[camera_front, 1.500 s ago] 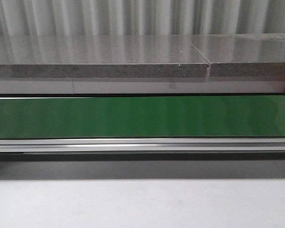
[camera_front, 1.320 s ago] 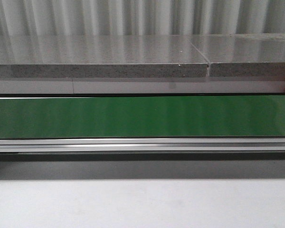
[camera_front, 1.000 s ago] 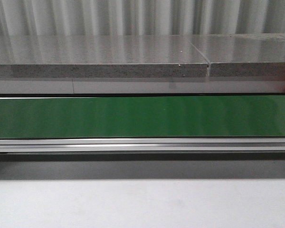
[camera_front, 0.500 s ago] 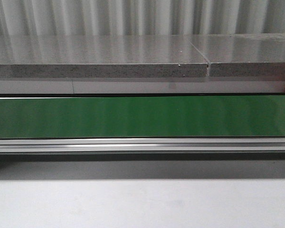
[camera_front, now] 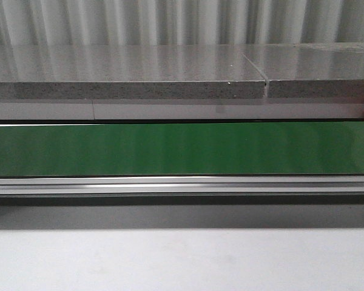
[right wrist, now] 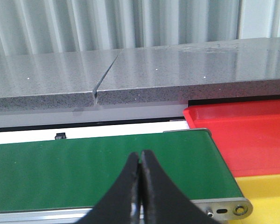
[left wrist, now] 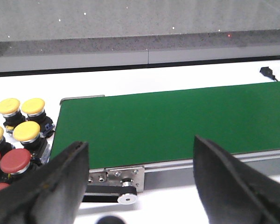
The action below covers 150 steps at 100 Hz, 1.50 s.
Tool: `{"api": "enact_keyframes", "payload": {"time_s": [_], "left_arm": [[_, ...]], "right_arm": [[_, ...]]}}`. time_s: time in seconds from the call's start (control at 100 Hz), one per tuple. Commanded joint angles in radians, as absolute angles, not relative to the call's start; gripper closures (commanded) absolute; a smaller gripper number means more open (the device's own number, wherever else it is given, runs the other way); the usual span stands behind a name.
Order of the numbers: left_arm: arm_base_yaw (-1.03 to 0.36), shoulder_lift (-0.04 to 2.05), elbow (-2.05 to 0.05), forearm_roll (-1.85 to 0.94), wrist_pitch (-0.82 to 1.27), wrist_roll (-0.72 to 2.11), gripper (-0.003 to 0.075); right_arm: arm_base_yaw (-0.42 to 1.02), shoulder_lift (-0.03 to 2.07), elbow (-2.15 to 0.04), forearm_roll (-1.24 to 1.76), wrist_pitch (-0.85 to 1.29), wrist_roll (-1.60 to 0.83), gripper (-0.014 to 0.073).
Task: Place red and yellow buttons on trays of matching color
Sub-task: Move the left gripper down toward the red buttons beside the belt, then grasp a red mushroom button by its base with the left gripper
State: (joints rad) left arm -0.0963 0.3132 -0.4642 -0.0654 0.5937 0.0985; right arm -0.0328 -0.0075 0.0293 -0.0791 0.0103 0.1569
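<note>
In the left wrist view several yellow buttons point(left wrist: 26, 131) and red buttons point(left wrist: 15, 161) stand in a cluster on the white table beside one end of the green conveyor belt point(left wrist: 177, 121). My left gripper point(left wrist: 140, 175) is open near that belt end, apart from the buttons, with nothing between its fingers. In the right wrist view a red tray point(right wrist: 252, 135) and a yellow tray point(right wrist: 266, 198) sit side by side at the belt's other end point(right wrist: 107, 168). My right gripper point(right wrist: 140, 161) is shut and empty over the belt. Neither gripper shows in the front view.
The front view shows the green belt point(camera_front: 182, 148) with its aluminium rail point(camera_front: 182, 185), a grey stone ledge point(camera_front: 127, 91) behind it and a white table surface point(camera_front: 182, 260) in front. A small black object point(left wrist: 268, 72) lies on the table beyond the belt.
</note>
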Motion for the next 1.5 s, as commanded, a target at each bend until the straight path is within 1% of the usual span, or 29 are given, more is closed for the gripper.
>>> {"api": "enact_keyframes", "payload": {"time_s": [0.0, 0.09, 0.32, 0.61, 0.75, 0.96, 1.29, 1.49], "left_arm": [[-0.096, 0.374, -0.521, -0.079, 0.551, 0.092, 0.0219], [-0.096, 0.440, -0.559, -0.079, 0.605, 0.076, 0.0219], [-0.094, 0.620, -0.652, -0.042, 0.706, -0.076, 0.0219], [-0.094, 0.808, -0.770, 0.126, 0.866, -0.308, 0.0219], [-0.076, 0.892, -0.834, 0.135, 0.952, -0.328, 0.0219], [0.057, 1.001, -0.910, 0.103, 1.006, -0.310, 0.0219], [0.386, 1.132, -0.942, -0.116, 1.087, -0.099, 0.0219], [0.517, 1.217, -0.942, -0.128, 1.098, -0.069, 0.0219]], "right_arm": [[-0.037, -0.019, 0.012, -0.081, -0.068, 0.154, 0.0662], [-0.037, -0.019, 0.012, -0.081, -0.068, 0.154, 0.0662], [-0.037, -0.019, 0.012, -0.081, -0.068, 0.154, 0.0662], [-0.037, -0.019, 0.012, -0.081, -0.068, 0.154, 0.0662], [-0.037, -0.019, 0.012, -0.081, -0.068, 0.154, 0.0662], [-0.037, -0.019, 0.012, -0.081, -0.068, 0.154, 0.0662], [-0.037, -0.019, 0.012, -0.081, -0.068, 0.154, 0.0662], [-0.037, -0.019, 0.012, -0.081, -0.068, 0.154, 0.0662]]}}
